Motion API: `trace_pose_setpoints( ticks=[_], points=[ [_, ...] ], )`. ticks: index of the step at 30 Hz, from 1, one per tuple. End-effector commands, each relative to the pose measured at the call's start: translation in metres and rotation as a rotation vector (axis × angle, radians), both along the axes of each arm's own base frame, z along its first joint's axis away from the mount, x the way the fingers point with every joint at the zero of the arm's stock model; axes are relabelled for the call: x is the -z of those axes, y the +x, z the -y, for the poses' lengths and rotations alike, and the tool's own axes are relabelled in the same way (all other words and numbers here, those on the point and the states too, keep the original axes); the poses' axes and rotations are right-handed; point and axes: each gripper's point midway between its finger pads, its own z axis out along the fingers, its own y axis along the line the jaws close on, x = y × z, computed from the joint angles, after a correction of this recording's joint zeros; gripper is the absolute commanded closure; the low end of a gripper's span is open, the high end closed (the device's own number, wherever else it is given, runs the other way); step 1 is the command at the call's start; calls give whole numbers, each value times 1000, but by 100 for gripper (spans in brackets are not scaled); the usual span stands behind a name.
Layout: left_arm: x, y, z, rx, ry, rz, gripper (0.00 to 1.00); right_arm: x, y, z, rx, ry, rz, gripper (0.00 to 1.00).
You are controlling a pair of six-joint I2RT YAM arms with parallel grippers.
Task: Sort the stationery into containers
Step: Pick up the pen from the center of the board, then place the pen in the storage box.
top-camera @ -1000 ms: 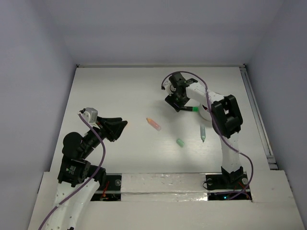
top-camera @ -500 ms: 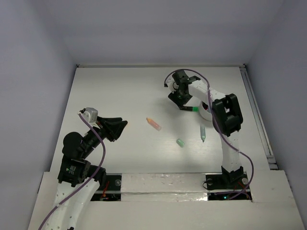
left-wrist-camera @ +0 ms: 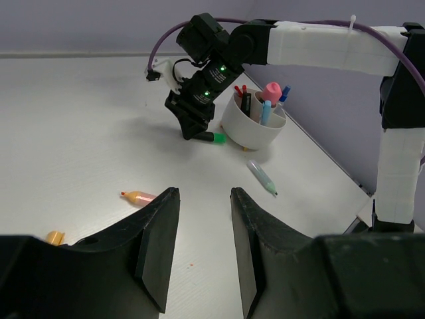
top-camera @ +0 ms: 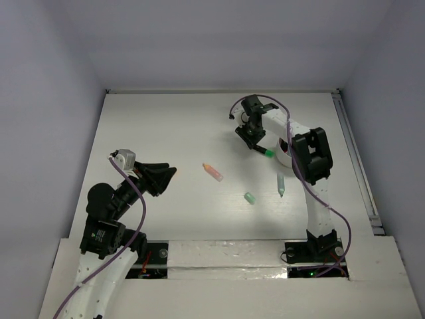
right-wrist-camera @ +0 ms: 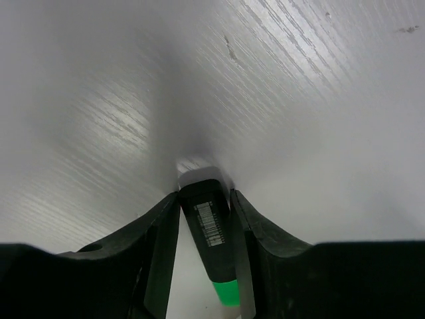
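My right gripper [top-camera: 253,137] is low over the table just left of the whitish cup [top-camera: 285,157], shut on a black marker with a green cap [top-camera: 267,152]. In the right wrist view the marker [right-wrist-camera: 208,226] sits between both fingers of the gripper [right-wrist-camera: 204,194], green cap toward the camera. In the left wrist view the cup [left-wrist-camera: 254,127] holds a pink-capped bottle [left-wrist-camera: 270,92], a blue marker and red pens. An orange-pink marker [top-camera: 212,171], a mint eraser [top-camera: 250,197] and a mint marker [top-camera: 281,185] lie on the table. My left gripper [top-camera: 169,174] is open and empty.
The left wrist view shows the orange-pink marker [left-wrist-camera: 139,197], the mint marker [left-wrist-camera: 262,177] and a small orange piece [left-wrist-camera: 54,236] near the left finger. The right arm's white links [top-camera: 311,156] reach over the cup. A rail [top-camera: 355,156] runs along the table's right edge.
My right gripper has turned and shifted slightly right toward the cup with the green-capped marker between its fingers. The left arm has not moved.
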Motion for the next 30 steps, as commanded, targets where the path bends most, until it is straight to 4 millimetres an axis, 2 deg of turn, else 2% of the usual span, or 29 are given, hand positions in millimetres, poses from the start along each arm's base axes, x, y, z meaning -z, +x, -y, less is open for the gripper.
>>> trace_pose_setpoints(
  ticks=[1,4,7,9,11,12,13,14,15,16,17,18,19,20,21,22,24,27,30],
  points=[
    [-15,0,2,14,-13,51,66,16,-10,-4,1,16,-65,58],
    [-15,-1,2,15,-14,54,67,14,-9,-4,7,24,-49,66],
    [-15,-1,2,14,-14,55,67,5,-2,-11,23,60,-14,74],
    [-15,-1,2,14,-14,55,66,-15,9,-18,43,115,58,86],
    [-15,-1,2,14,-16,54,66,-36,23,-27,72,185,155,90],
    [-15,0,2,14,-15,53,67,-69,27,-31,82,235,233,91],
    [-15,0,2,14,-15,53,67,-86,32,-33,95,271,288,91],
    [-15,0,2,14,-15,53,67,-112,44,-38,120,331,385,91],
    [-15,-1,2,13,-15,53,67,-118,39,-36,135,352,409,92],
    [-16,-1,2,12,-16,56,67,-158,38,-35,144,402,501,92],
    [-15,-1,2,12,-16,54,67,-183,46,-31,195,439,599,93],
    [-16,-1,1,12,-16,57,67,-199,44,-26,220,460,652,94],
    [-17,-2,1,13,-18,59,67,-218,34,-15,250,473,714,95],
    [-17,-2,1,12,-18,62,67,-241,37,-10,289,516,805,96],
    [-18,-2,1,14,-18,65,67,-251,34,4,345,505,863,97],
    [-18,-3,1,14,-20,65,67,-244,28,12,374,497,886,98],
    [-18,-3,2,16,-20,65,67,-277,21,34,456,523,1033,100],
    [-19,-4,1,16,-20,71,67,-283,14,62,569,508,1131,100],
    [-20,-5,1,16,-21,76,67,-277,14,83,636,508,1169,100]
  ],
)
